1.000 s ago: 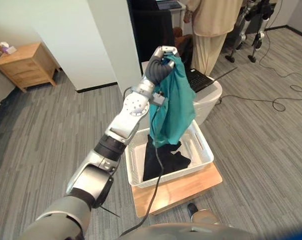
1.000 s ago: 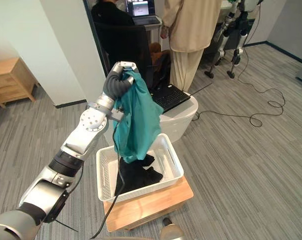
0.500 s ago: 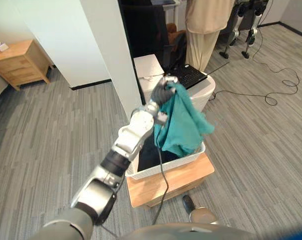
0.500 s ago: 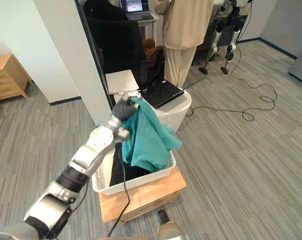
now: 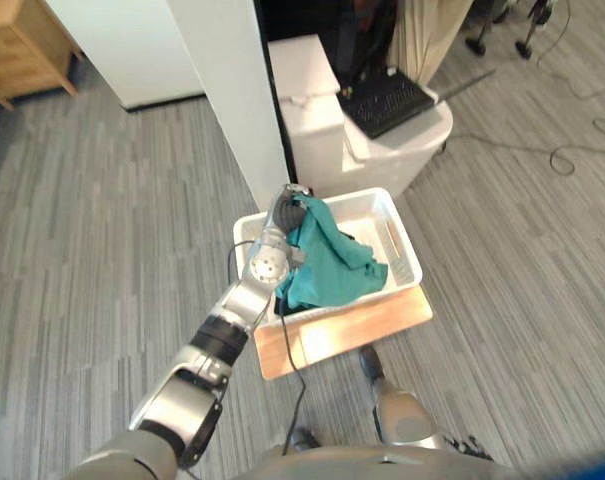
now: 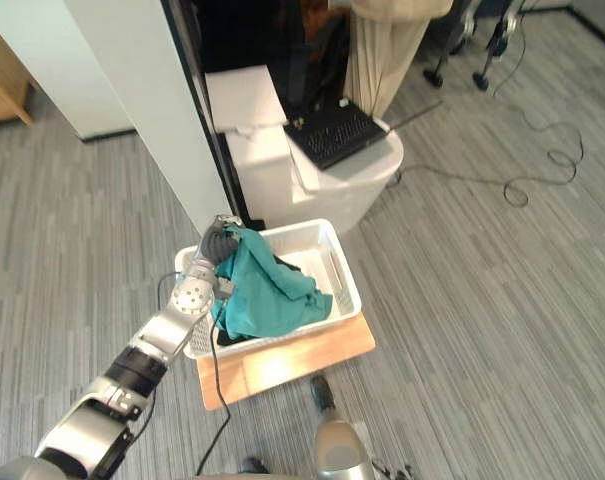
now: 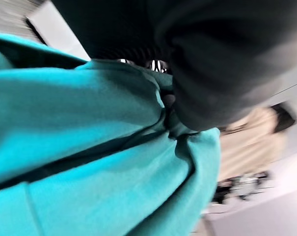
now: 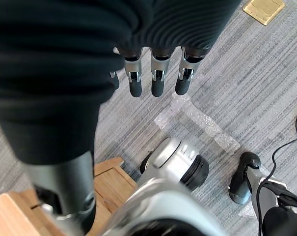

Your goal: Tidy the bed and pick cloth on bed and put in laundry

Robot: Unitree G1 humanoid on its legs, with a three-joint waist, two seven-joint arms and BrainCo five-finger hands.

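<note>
**Teal cloth held at the basket**

Left eye view: at the centre of the frame, the left hand (image 5: 290, 206) has its fingers curled round the top of a teal cloth (image 5: 330, 266). The cloth drapes into the white basket (image 5: 406, 262) on a wooden board (image 5: 334, 334).
Right eye view: a laptop (image 6: 334, 130) lies at upper centre.
Left wrist view: the cloth bunches against the dark cover.
Right wrist view: the right hand (image 8: 156, 81) hangs with fingers straight, side by side, holding nothing

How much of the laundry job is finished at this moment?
Done: a black cloth lies in the white plastic laundry basket. In hand: the left hand grips the teal cloth, draped into that basket. The right hand hangs open. Left: releasing it; the bed cannot be judged.
</note>
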